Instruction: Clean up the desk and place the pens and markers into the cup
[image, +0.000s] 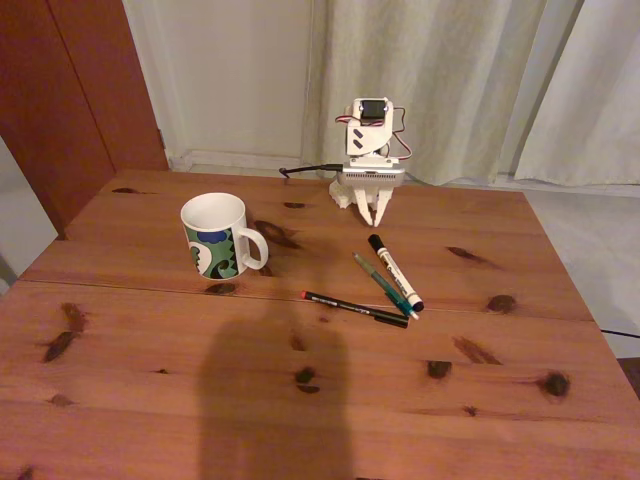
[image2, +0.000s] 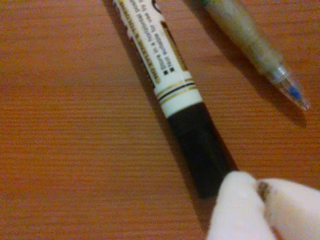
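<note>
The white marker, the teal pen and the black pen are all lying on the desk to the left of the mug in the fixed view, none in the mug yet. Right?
Not quite: in the fixed view the white marker, the teal pen and the black pen lie to the right of the mug, not the left. The rest holds: all three are on the desk, none in the mug yet.

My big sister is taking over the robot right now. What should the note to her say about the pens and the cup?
Gripper: fingertips together, holding nothing, tips a little above the desk just behind the white marker, by its black cap.
Marker, teal-green pen and thin black pen lie in a loose cluster to the right of the cup in the fixed view.
The cup stands upright; nothing sticks out of it.
Done: nothing in the cup yet.
Left: all three to pick up and drop in, probably the marker first.
</note>
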